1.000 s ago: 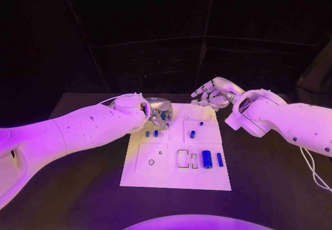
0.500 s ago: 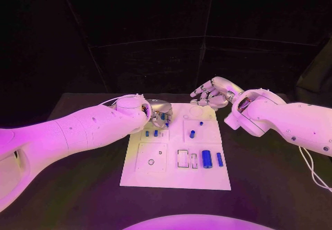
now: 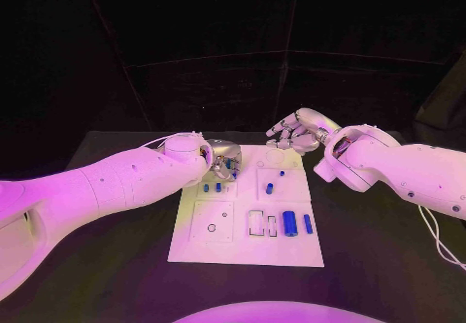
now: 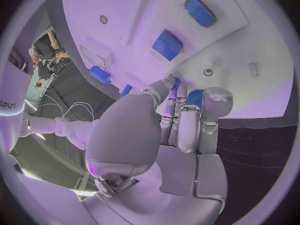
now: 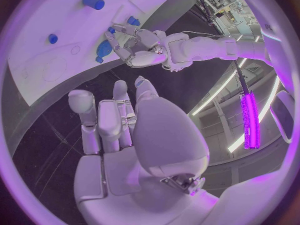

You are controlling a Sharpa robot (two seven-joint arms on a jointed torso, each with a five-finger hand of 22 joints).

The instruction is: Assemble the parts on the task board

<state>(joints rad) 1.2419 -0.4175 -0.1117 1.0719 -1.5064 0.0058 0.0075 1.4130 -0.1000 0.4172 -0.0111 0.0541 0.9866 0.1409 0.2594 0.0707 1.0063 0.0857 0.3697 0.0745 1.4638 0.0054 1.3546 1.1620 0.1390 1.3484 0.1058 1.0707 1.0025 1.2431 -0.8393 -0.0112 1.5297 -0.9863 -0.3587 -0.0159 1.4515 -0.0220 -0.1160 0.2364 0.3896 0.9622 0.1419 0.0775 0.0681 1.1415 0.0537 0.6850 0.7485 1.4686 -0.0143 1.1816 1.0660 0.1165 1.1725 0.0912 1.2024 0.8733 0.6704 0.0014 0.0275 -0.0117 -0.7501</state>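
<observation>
Gripping a blue part over the task board's far left corner, the left robot hand must seat it; the right robot hand hovers empty, fingers curled.

We see a white task board carrying small blue parts on a black counter, with silver hands, left hand and right hand, on white arms.
</observation>
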